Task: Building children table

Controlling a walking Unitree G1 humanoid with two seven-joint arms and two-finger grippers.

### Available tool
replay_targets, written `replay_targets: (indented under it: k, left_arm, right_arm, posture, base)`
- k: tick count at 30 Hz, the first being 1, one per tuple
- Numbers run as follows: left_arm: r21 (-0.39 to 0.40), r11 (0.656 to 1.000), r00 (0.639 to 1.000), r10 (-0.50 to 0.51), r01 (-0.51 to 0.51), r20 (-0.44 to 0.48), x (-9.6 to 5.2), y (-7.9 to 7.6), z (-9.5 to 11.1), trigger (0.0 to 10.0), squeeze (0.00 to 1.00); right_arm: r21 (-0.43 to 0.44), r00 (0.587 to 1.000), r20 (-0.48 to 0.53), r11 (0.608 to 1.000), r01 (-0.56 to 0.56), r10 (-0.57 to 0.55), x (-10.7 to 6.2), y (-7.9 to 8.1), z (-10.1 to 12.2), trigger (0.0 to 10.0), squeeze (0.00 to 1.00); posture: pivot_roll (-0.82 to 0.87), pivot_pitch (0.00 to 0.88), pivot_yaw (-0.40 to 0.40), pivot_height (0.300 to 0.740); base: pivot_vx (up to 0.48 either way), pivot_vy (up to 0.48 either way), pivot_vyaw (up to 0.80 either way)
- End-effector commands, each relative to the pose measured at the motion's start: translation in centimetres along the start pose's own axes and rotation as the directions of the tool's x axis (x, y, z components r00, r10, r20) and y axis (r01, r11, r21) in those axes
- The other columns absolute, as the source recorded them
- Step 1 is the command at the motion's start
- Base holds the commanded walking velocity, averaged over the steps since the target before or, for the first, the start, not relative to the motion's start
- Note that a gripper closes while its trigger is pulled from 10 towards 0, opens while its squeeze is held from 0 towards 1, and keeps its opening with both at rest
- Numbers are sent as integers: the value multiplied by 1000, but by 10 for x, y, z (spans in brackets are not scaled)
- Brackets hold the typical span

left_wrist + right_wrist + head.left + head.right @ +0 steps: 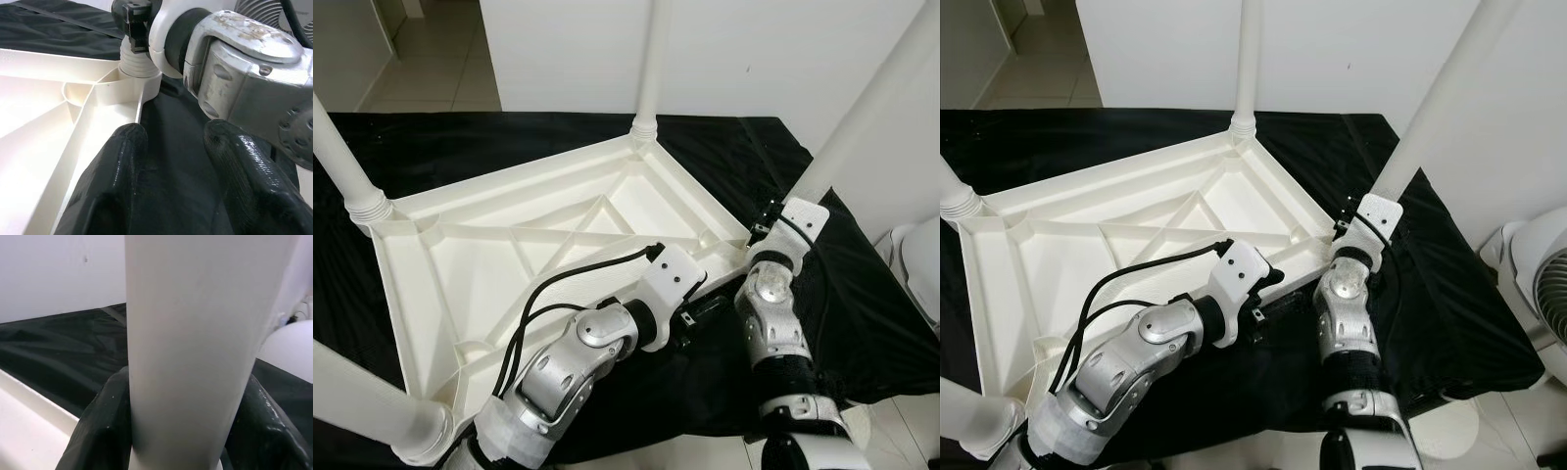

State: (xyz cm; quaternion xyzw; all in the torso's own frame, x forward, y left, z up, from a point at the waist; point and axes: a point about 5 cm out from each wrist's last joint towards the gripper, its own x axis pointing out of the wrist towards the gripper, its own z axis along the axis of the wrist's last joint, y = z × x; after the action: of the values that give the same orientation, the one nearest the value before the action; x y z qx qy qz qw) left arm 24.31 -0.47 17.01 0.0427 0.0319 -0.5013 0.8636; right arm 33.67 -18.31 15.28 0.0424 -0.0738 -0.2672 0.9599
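The white plastic children's table [509,255] lies upside down on a black cloth, ribbed underside up. Legs stand at its corners: far [651,69], left [342,157], near left [362,406] and near right [876,98]. My right gripper [186,431] is shut on the near-right leg [195,333], just above its threaded base at the corner socket [137,68]. My left gripper [178,156] is open low beside the table's rim [139,105], close to that same corner. One of its fingers [122,161] lies along the rim's outer edge, and black cloth shows between the two.
The black cloth [862,323] covers the raised surface under the table and ends near me. A white wall [754,49] stands behind, and a white fan [1547,294] is at the right. Tiled floor [440,59] runs off at the far left.
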Motion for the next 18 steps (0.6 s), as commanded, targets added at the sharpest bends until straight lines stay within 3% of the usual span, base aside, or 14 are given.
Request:
replay_targets:
  k: [1,4,9,10,12,13,17,18]
  left_arm:
    - [-3,999,999,-43,43,-2,0,-4,0,10000,0]
    - [-4,999,999,-43,43,0,0,-4,1,10000,0]
    - [-4,999,999,-43,43,0,0,-4,1,10000,0]
    - [-5,999,999,-43,43,0,1,-4,1,10000,0]
    - [-5,999,999,-43,43,0,1,-4,1,10000,0]
    - [-4,999,999,-43,43,1,1,-4,1,10000,0]
    - [-4,999,999,-43,43,1,1,-3,1,10000,0]
    - [-3,999,999,-43,43,0,1,-3,1,10000,0]
  right_arm:
    - [-27,994,-93,998,60,-62,-5,-11,-20,10000,0]
    - [-4,993,-113,999,41,-41,-15,-2,-20,10000,0]
    - [-4,994,-106,1000,30,-30,-16,0,-19,10000,0]
    - [8,996,-84,1000,-6,6,-15,2,-15,10000,447]
    - [8,996,-84,1000,-6,6,-15,2,-15,10000,447]
    - [31,997,-54,998,-59,61,-15,4,-11,10000,1000]
    - [42,994,-31,994,-100,102,-14,6,-7,10000,1000]
    - [70,982,-16,980,-186,188,-14,10,-4,10000,1000]
  posture:
    - [85,46,-29,740]
    - [84,46,-30,740]
    - [84,46,-30,740]
    - [83,44,-31,740]
    - [83,44,-31,740]
    - [84,41,-31,740]
    - [84,39,-33,740]
    - [85,38,-34,740]
  base:
    - [0,0,0]
    - [0,0,0]
    - [0,0,0]
    - [0,0,0]
    - [0,0,0]
    - [0,0,0]
    - [0,0,0]
    - [0,0,0]
